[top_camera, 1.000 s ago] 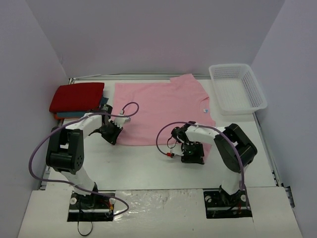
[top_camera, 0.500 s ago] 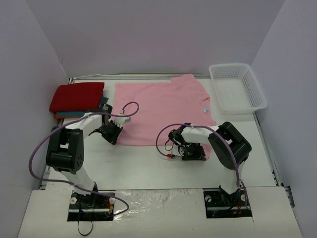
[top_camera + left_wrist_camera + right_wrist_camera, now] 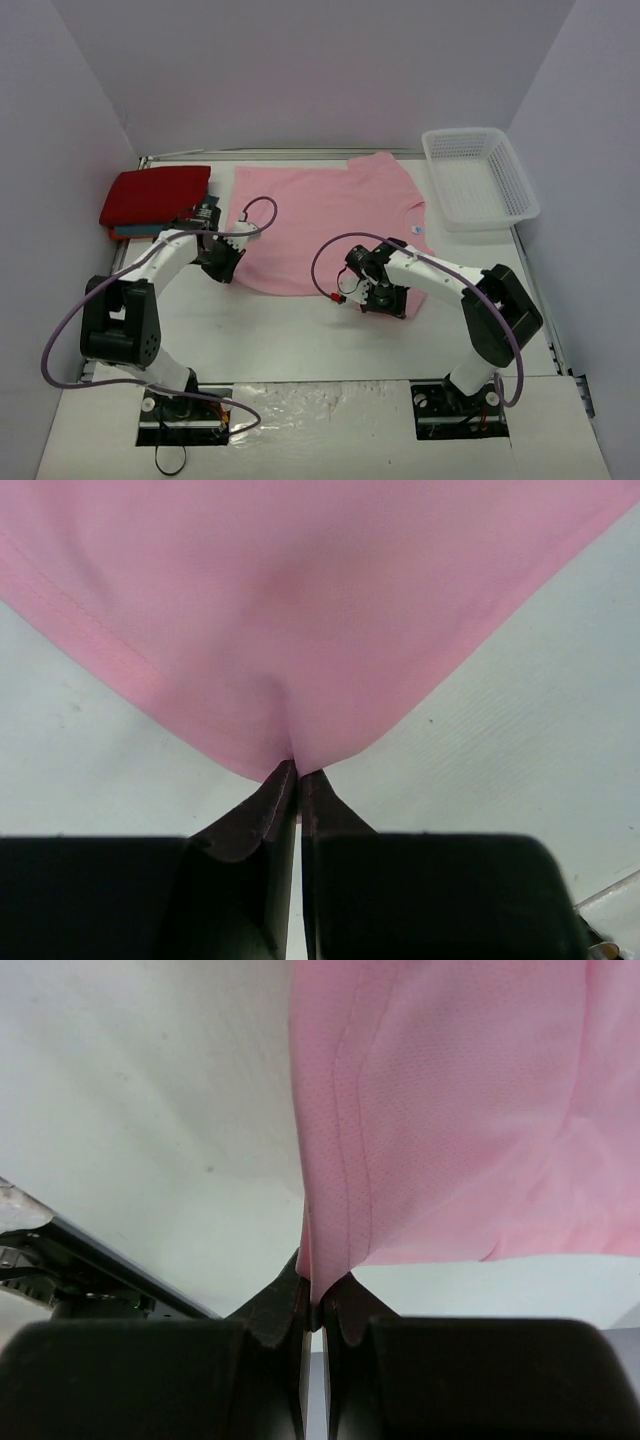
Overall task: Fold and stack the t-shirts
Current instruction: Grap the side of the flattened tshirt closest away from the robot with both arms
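Top external view shows the pink t-shirt [image 3: 330,215] spread flat on the desk [image 3: 290,330], beside the folded red t-shirt [image 3: 155,195] (a teal t-shirt [image 3: 128,233] lies beneath it). The left gripper [image 3: 297,770] and right gripper [image 3: 315,1305] each have their jaws pressed together, pinching the pink shirt's near corners.

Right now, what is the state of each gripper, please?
The left gripper is closed, holding the near edge of the pink t-shirt.
The right gripper is closed, holding the same pink t-shirt.
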Tool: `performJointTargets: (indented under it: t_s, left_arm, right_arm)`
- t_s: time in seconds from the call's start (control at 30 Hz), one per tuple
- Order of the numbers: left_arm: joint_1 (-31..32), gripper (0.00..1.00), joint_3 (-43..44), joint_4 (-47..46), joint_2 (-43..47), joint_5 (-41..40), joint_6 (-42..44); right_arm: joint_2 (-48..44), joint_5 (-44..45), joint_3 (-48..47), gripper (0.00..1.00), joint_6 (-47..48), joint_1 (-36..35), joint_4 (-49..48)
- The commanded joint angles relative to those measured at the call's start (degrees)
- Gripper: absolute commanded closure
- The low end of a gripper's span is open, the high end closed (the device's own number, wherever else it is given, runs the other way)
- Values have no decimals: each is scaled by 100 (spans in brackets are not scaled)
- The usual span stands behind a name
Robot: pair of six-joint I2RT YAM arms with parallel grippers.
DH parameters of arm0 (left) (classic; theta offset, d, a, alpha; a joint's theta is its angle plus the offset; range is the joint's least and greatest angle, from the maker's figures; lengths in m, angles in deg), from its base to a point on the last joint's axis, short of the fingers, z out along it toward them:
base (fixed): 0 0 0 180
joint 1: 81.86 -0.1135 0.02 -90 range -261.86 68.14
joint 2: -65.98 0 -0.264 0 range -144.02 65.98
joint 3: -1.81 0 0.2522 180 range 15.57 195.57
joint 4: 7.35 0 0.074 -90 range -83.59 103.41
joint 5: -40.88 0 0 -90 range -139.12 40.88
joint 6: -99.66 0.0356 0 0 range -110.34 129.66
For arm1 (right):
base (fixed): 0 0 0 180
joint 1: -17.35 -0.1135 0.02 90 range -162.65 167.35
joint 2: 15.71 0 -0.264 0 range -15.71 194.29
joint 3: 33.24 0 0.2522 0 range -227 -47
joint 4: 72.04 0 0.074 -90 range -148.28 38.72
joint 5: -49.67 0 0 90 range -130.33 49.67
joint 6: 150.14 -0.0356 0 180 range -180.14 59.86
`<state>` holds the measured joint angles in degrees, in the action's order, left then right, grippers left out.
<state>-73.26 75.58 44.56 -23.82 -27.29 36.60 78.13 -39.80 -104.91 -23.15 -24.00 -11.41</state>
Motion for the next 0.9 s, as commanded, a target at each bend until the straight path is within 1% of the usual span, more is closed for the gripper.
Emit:
performJointTargets:
  t_s: [0.0,0.33,0.6,0.73,0.87]
  left_arm:
    - [-16,98,29,280,515,129,171]
    - [-8,98,-498,395,1227,-20,444]
    - [-16,98,-736,684,1693,-12,707]
    - [-25,98,-745,729,1913,-3,786]
    - [-25,98,-649,781,2028,24,804]
  right_arm:
    - [-305,-133,-80,100,-219,-32,726]
    - [-639,-71,-36,100,-474,-40,1218]
    - [-832,-431,-423,100,-518,-32,1702]
    - [-824,-274,-475,100,-482,-23,1632]
    - [-798,-159,-747,100,-439,74,1448]
